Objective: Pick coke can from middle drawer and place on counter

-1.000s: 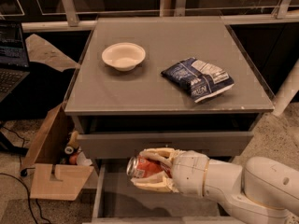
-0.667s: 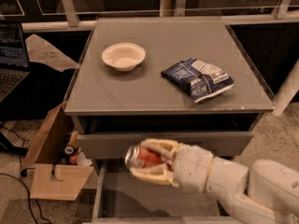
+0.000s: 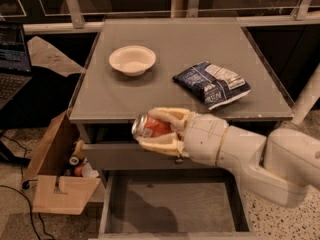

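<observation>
Can is out of the drawer: over the last second the gripper [image 3: 151, 129] has come up from in front of the drawer opening to the desk's front edge, at 6 o'clock, maybe a touch left of centre. The gripper is clamped on the coke can [image 3: 157, 127], one finger above and one below. The can lies on its side with a silver end pointing to 9 o'clock, roughly level with the desk [image 3: 165, 96] lip, not yet over it or resting on it. The middle drawer [image 3: 190, 204] is pulled open below, floor bare, so I'd call the pick done and the place half pending. The can needs a bit more lift, then a push toward 12 o'clock. On the desk the white bowl [image 3: 132, 60] is at 10 o'clock and the chip bag [image 3: 211, 84] at 3 to 4 o'clock. The strip between them from 6 o'clock to centre looks free, so I'd land it there. Main risk is the can clipping the lip if it goes forward too low. Around it: cardboard box [image 3: 50, 191] on the floor at 8 o'clock with a few small items inside, laptop [image 3: 12, 59] at 9 o'clock, metal rail [image 3: 150, 24] along the back.
</observation>
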You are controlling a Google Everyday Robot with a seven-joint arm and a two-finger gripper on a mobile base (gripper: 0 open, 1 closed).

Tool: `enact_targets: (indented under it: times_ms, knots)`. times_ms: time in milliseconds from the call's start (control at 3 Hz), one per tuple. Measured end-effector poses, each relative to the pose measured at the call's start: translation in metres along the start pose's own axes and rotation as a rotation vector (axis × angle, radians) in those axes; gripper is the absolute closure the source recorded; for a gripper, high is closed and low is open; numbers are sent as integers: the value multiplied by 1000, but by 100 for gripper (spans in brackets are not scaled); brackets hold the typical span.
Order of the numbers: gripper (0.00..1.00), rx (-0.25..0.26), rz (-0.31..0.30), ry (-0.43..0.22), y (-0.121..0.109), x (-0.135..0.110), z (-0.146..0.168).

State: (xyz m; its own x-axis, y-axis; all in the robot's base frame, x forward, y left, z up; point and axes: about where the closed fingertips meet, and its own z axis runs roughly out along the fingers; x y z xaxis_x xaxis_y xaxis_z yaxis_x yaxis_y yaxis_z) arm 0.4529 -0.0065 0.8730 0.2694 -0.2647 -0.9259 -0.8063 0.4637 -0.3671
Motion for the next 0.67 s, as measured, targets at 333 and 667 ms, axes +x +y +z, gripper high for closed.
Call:
enact_targets:
  times_ms: [333, 667]
  knots:
    - [100, -3, -37, 4, -38, -20, 28]
    - [100, -14, -38, 27, -62, -21, 55]
